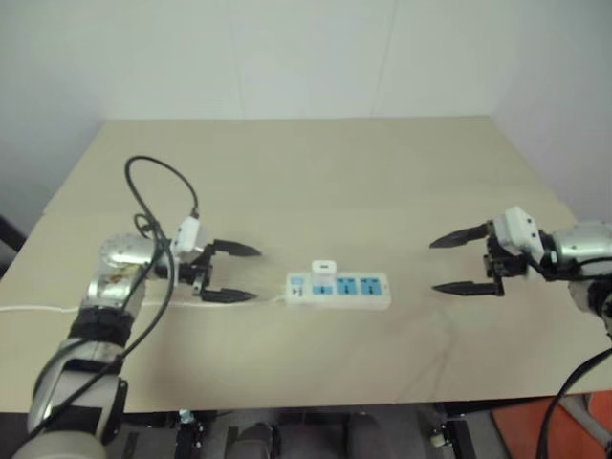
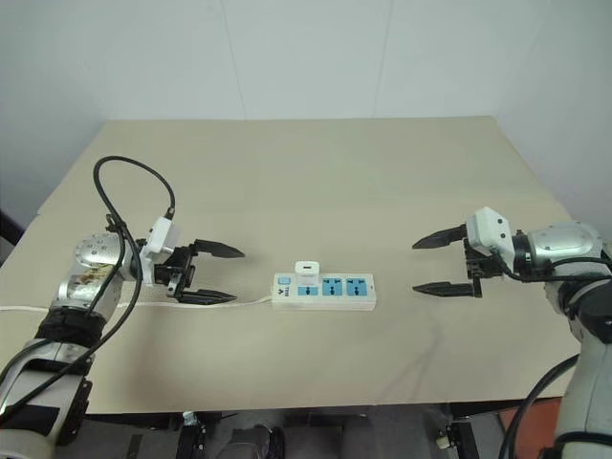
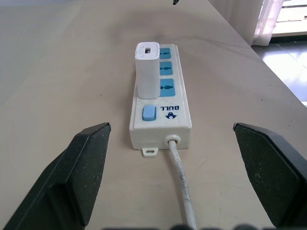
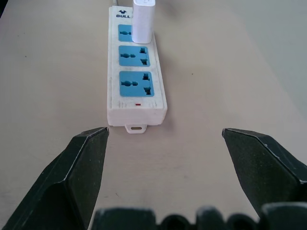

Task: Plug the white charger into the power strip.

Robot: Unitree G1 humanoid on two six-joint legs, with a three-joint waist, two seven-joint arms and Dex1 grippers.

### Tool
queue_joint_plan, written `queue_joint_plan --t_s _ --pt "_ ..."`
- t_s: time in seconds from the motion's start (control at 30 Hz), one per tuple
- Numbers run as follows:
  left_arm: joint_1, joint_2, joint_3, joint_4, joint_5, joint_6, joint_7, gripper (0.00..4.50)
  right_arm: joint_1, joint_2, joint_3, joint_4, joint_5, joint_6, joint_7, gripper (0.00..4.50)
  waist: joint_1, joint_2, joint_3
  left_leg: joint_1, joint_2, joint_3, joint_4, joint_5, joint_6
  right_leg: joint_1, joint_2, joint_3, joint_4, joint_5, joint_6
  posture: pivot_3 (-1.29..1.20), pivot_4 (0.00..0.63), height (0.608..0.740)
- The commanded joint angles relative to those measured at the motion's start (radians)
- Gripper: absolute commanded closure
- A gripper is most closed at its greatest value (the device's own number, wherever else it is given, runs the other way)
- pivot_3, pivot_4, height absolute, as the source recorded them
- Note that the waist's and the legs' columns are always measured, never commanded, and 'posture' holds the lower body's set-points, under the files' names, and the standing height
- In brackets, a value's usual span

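Note:
The power strip (image 1: 339, 290) lies across the middle of the table, a white bar with blue socket faces. The white charger (image 1: 323, 271) stands upright in the socket nearest the strip's switch end (image 3: 149, 113). My left gripper (image 1: 232, 273) hovers open to the left of the strip, pointing at its cord end, with nothing between its fingers. My right gripper (image 1: 466, 261) is open too, well off to the right of the strip and facing it, apart from it. The strip's thin white cord (image 3: 180, 177) runs from the switch end toward my left gripper.
The light wooden table (image 1: 306, 182) stretches wide behind and on both sides of the strip. A black cable (image 1: 158, 191) loops above my left wrist. The table's front edge (image 1: 316, 404) lies well in front of the strip.

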Motion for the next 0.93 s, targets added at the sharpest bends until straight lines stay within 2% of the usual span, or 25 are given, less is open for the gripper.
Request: queue_joint_plan --t_s 0.03,0.63,0.93 --pt "0.005 0.013 0.029 -0.037 -0.011 0.012 -0.003 0.04 0.0 0.004 -0.02 0.025 0.009 -0.01 0.003 0.0 -0.001 0.0 0.0 0.0 0.0 0.0 0.0 0.0 0.0 0.0 0.0 0.0 0.0 0.0 0.0 0.0 0.15 0.74" --pt "0.046 0.085 0.067 -0.098 -0.013 0.076 -0.003 0.04 -0.005 0.113 -0.057 0.025 0.014 -0.009 -0.068 0.0 -0.005 0.0 0.0 0.0 0.001 0.0 0.0 0.0 0.0 0.0 0.001 0.0 0.001 0.0 -0.001 0.0 0.15 0.74" --pt "0.127 0.08 0.104 -0.188 -0.007 0.123 0.022 0.04 -0.017 0.107 -0.041 0.025 0.018 0.003 -0.074 0.0 -0.005 0.0 0.0 0.0 0.005 0.001 0.0 0.0 -0.001 0.0 0.003 0.0 0.001 0.001 -0.002 0.0 0.15 0.74"
